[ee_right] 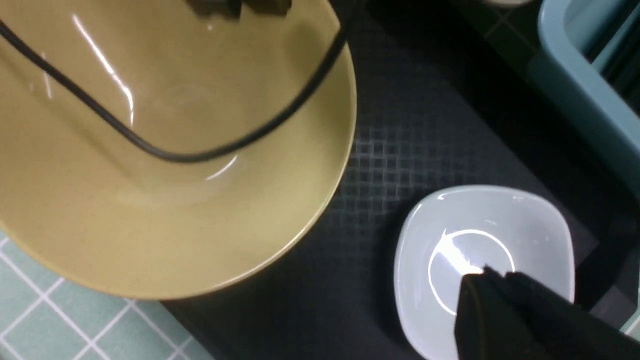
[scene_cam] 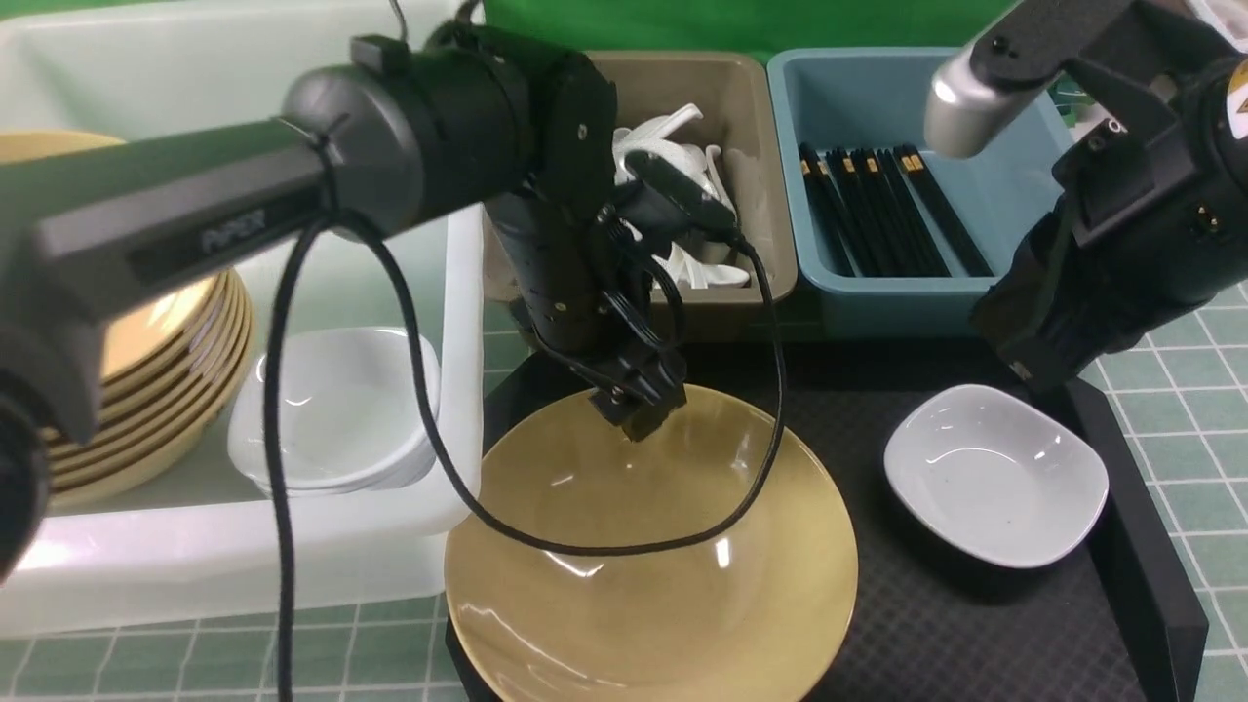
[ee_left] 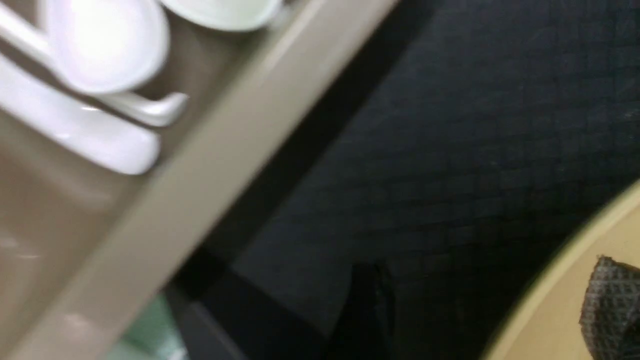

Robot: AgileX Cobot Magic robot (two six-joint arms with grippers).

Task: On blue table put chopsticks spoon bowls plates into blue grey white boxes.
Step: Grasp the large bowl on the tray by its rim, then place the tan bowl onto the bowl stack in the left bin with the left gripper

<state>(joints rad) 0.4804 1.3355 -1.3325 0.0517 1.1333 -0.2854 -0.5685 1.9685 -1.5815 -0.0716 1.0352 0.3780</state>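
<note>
White box [scene_cam: 466, 292] holds stacked bowls [scene_cam: 175, 390] and nested plates [scene_cam: 341, 419]. Spoons [scene_cam: 655, 136] lie in the grey box [scene_cam: 756, 146] and chopsticks [scene_cam: 877, 210] in the blue box [scene_cam: 877, 292], beyond both claws. What remains is a loose bowl [scene_cam: 643, 565] under the left claw [scene_cam: 639, 414], whose spread is wide, and a loose plate [scene_cam: 994, 478] beneath the right claw [ee_right: 487, 280], which is pinched together and looks empty.

Yellow bowl [scene_cam: 634, 604] on black tray [scene_cam: 955, 624], white plate [scene_cam: 994, 475] beside — chopsticks [scene_cam: 877, 210] in blue box [scene_cam: 897, 297].

Mustard bowl [scene_cam: 650, 546]; white plate [scene_cam: 994, 475]; black grid-textured tray [scene_cam: 936, 624]; teal tiled table [scene_cam: 1199, 458]; chopsticks [scene_cam: 877, 210] black, bands seemingly gold.
</note>
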